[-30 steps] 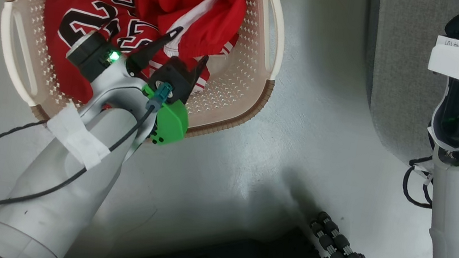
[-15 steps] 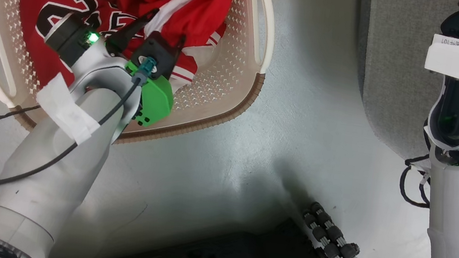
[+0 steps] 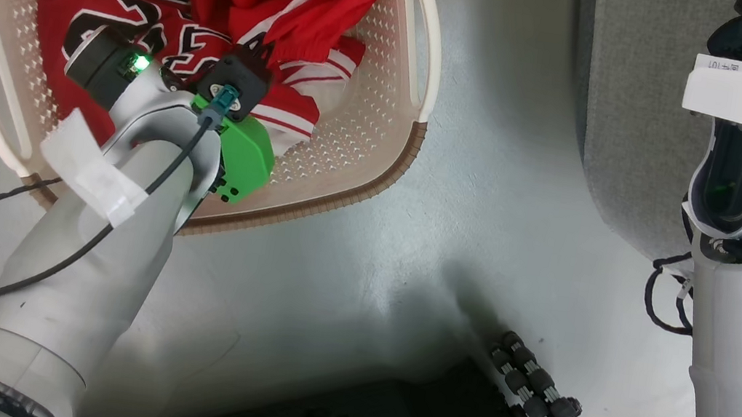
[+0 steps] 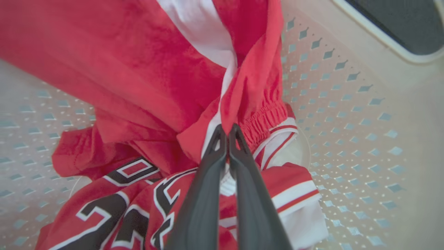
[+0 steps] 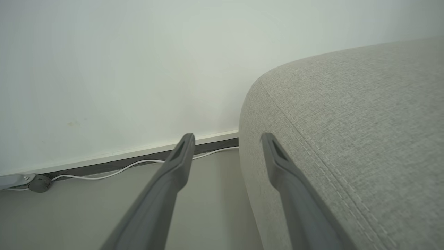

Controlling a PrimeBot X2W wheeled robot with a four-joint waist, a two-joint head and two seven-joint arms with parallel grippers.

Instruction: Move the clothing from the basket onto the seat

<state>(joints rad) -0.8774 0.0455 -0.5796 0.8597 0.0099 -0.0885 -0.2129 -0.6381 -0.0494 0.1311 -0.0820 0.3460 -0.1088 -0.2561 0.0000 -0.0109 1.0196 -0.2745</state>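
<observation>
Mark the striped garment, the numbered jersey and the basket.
striped garment (image 4: pixel 145 69), left wrist view, red panel beside the white stripe.
numbered jersey (image 4: pixel 104 210), left wrist view, on the black numerals.
basket (image 4: pixel 350 132), left wrist view, perforated inner wall.

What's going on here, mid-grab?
The left tool is shut on a fold of the striped red garment inside the basket, just above the numbered jersey. Both garments lie in the basket, and nothing is lifted yet. The right tool hangs open and holds nothing, beside the sofa.
</observation>
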